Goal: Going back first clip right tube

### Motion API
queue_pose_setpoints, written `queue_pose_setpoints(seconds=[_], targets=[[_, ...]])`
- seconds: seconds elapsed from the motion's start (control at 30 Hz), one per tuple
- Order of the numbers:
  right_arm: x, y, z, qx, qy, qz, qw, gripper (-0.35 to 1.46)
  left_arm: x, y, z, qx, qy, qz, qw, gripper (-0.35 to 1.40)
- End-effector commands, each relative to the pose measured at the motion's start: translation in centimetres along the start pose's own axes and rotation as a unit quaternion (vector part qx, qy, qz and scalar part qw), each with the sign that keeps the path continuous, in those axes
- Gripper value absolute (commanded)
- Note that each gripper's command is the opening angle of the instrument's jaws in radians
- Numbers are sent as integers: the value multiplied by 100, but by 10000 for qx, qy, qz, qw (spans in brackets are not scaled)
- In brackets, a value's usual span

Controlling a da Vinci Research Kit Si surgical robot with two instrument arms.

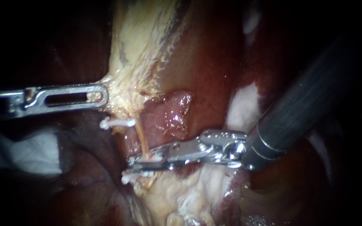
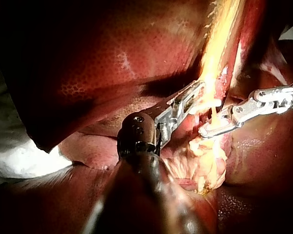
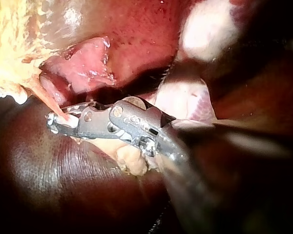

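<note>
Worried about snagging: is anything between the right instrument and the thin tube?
Nothing visible. The right instrument's tip is already at the tube, which runs across it. A white clip sits higher up, beside the tube, apart from the tip.

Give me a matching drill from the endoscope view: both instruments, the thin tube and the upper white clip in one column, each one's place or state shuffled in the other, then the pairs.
1. left instrument
2. right instrument
3. upper white clip
4. thin tube

A. pale orange, runs from the pale yellow tissue to the right instrument's tip
B. sits beside the tube, between the two instruments' tips
C. jaws shut on the pale yellow tissue
D. dark shaft from the right, tip at the tube's lower part

Pairs: 1-C, 2-D, 3-B, 4-A
</note>
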Motion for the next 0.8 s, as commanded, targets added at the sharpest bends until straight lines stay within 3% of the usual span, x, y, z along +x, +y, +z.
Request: queue_pose_setpoints(seconds=[0.03, 0.1, 0.13, 0.2, 0.3, 0.57, 0.7, 0.8], targets=[[0, 0, 0, 8, -3, -4, 10000, -35, 0, 0, -1, 1, -1, 1, 10000, -35], [0, -2, 1, 10, -4, -5, 10000, -35, 0, 0, -1, 1, -1, 1, 10000, -35], [1, -2, 1, 11, -4, -5, 10000, -24, 0, -1, -1, 1, -1, 1, 10000, -35], [2, -1, 3, -68, -2, -203, 9998, 17, 0, -1, -1, 0, -1, 0, 10000, -35], [5, 2, 5, -143, 87, -432, 9989, 42, 0, -2, -1, -2, -3, -1, 10000, -35], [8, 17, 5, -622, 202, -1057, 9922, 60, 2, -7, -2, -11, -10, -5, 10000, -35], [4, 25, -3, -669, 199, -1155, 9909, 60, 3, -8, -3, -14, -13, -6, 10000, -35], [2, 23, -12, -652, 193, -1183, 9906, 60, 3, -9, -4, -16, -14, -7, 10000, -35]])
